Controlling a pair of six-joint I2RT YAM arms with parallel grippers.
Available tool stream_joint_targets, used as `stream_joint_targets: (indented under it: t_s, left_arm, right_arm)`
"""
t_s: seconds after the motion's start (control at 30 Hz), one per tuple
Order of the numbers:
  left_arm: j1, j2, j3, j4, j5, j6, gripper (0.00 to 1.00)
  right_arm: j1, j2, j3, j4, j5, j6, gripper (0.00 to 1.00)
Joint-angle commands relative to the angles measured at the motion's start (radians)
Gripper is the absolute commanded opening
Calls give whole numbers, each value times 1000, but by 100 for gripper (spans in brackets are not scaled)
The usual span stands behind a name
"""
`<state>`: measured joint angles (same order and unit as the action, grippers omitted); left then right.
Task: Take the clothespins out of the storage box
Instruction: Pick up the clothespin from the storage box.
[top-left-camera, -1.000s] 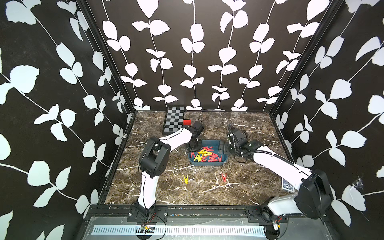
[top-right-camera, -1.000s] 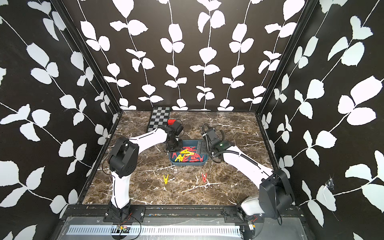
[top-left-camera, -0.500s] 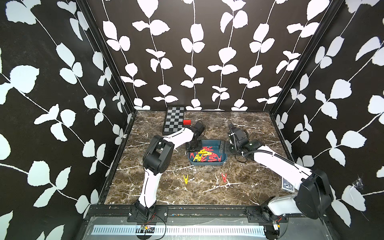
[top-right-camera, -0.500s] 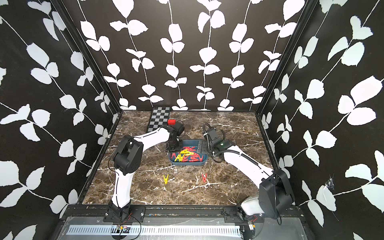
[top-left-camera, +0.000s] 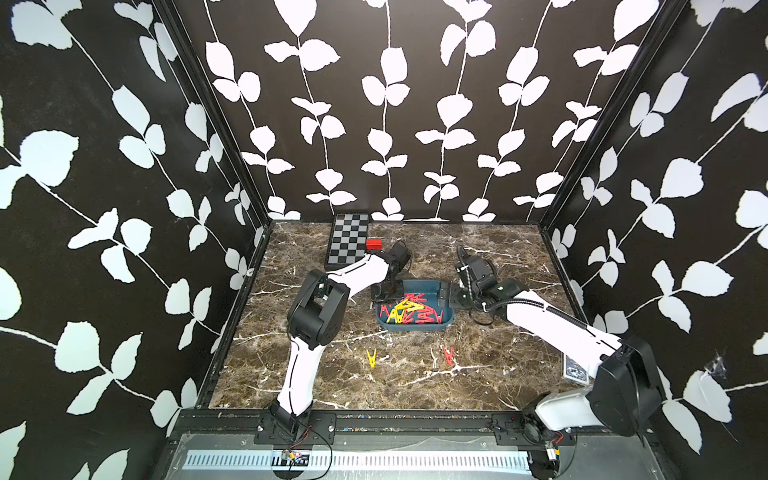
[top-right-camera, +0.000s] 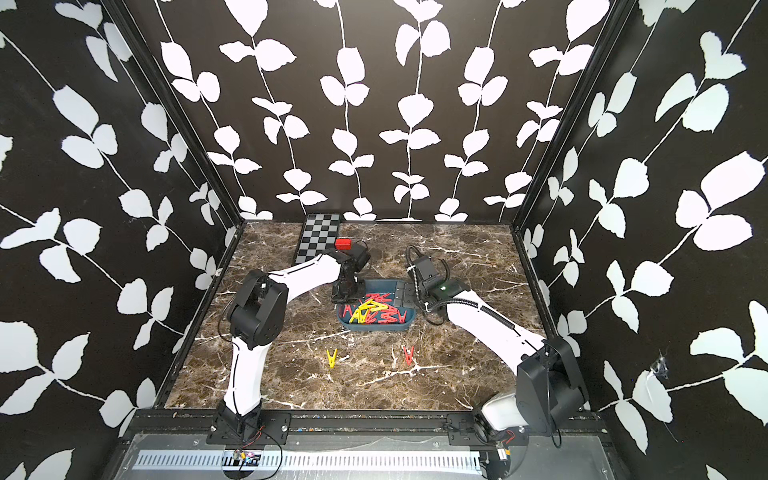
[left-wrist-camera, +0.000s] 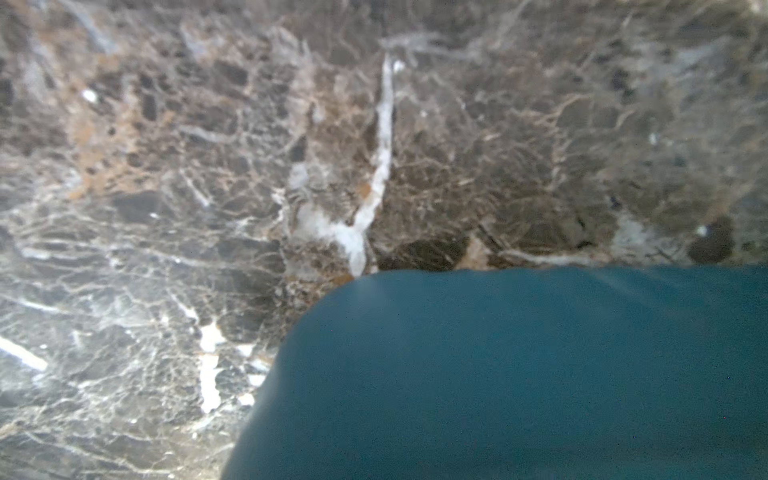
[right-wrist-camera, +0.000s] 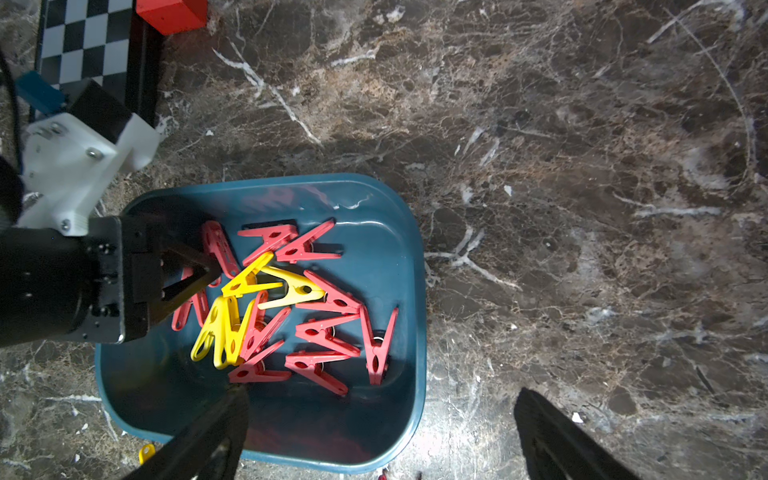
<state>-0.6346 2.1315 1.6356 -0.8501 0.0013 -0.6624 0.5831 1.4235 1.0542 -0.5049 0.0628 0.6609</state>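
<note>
1. The step in hand looked like picking another pin from the box (top-left-camera: 415, 328). Two pins already lay on the table (top-left-camera: 415, 390) in front of it, a yellow pin (top-left-camera: 371, 358) and a red pin (top-left-camera: 448, 355), well apart.
2. The other pins (right-wrist-camera: 291, 299), mostly red with a few yellow, lay heaped and crossed inside the box, which sat mid-table between the arms.
3. The left gripper (right-wrist-camera: 210, 272) reached down into the box's back-left corner. Its jaws were pressed together, with the tips at a red pin on the heap's edge. Whether that pin was actually caught between them could not be told.
4. The right gripper (top-left-camera: 449, 292) hung at the box's right end with its jaws spread wide, holding nothing. In the right wrist view one of its fingers (right-wrist-camera: 208, 432) stood over the box's inside and the other over bare table.
5. The next move probably called for a straight lift. If a pin came up, it would go over the front wall to be set down near the two on the table. If not, the jaws would need to reopen and try again.
6. The tangled legs might drag a neighbouring pin along, and the light box might shift. The arms also worked close together over the box.
7. A board (top-left-camera: 348, 239) and a red block (top-left-camera: 374, 244) lay at the back left, behind the left wrist and clear of the path forward.
</note>
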Motion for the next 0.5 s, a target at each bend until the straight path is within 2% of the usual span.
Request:
stream_joint_targets:
  t_s: [0.0, 0.4, 0.47]
  left_arm:
    - [-11, -82, -10, -38, -25, -8, 3]
    - [-59, -275, -74, -71, -114, -62, 2]
    - [-100, -315, -101, -76, -119, -65, 2]
  right_arm:
    - [-5, 11, 17, 22, -13, -9, 99]
    - [-5, -21, 0, 66, -92, -58, 99]
    - [-5, -38, -16, 80, -111, -58, 99]
